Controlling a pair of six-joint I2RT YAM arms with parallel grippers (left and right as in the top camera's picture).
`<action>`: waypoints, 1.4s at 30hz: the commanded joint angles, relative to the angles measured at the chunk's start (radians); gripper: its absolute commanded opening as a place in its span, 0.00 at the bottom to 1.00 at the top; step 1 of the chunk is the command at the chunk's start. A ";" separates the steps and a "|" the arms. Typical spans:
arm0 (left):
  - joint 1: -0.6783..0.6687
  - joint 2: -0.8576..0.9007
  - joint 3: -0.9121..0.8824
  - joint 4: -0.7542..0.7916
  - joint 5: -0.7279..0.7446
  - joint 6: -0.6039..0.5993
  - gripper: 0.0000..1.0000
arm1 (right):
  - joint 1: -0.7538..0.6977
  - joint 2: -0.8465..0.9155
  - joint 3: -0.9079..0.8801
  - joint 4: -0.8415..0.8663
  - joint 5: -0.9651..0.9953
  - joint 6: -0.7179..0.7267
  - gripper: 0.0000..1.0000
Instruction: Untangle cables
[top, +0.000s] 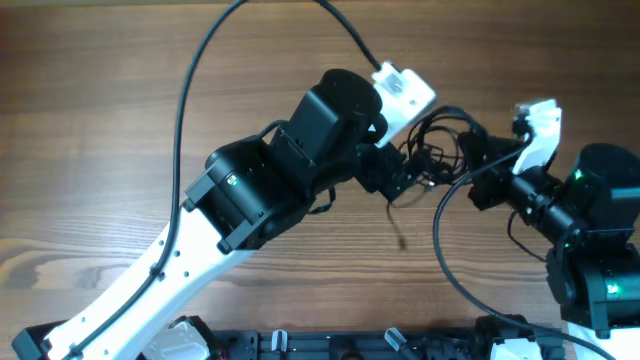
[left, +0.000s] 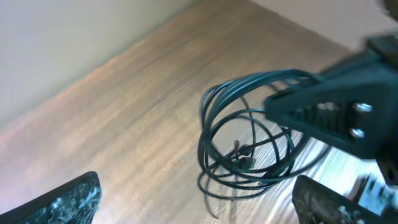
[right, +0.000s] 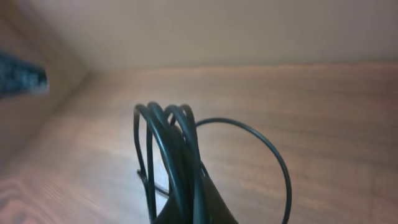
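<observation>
- Cables (right: 177, 146): thin black wire wound in several loops. They hang well above the wooden table (top: 100, 150), in the gap between the two grippers.
- In the right wrist view the loops stand on edge. They rise nearly upright out of the fingers, packed side by side, and one wider loop bows out to the right.
- In the left wrist view the coil faces the camera as a rough ring, with a small dark plug end (left: 239, 149) hanging inside it.
- From overhead, a loose tail (top: 398, 228) trails from the bundle toward the near edge of the table.
- The right gripper (left: 292, 102) is clamped tight on the coil's upper rim, pinching the strands together.
- The left gripper (left: 196, 186) is spread wide and holds nothing. The coil is just ahead of it.
</observation>
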 joint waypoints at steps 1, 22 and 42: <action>0.015 -0.008 0.017 -0.029 -0.139 -0.336 1.00 | 0.000 0.001 0.021 0.080 0.057 0.174 0.04; 0.042 -0.008 0.017 -0.131 0.050 -0.185 0.84 | 0.000 0.002 0.021 0.209 -0.066 0.259 0.04; 0.159 -0.006 0.016 -0.137 -0.074 -0.253 1.00 | 0.000 0.001 0.021 0.335 -0.236 0.463 0.05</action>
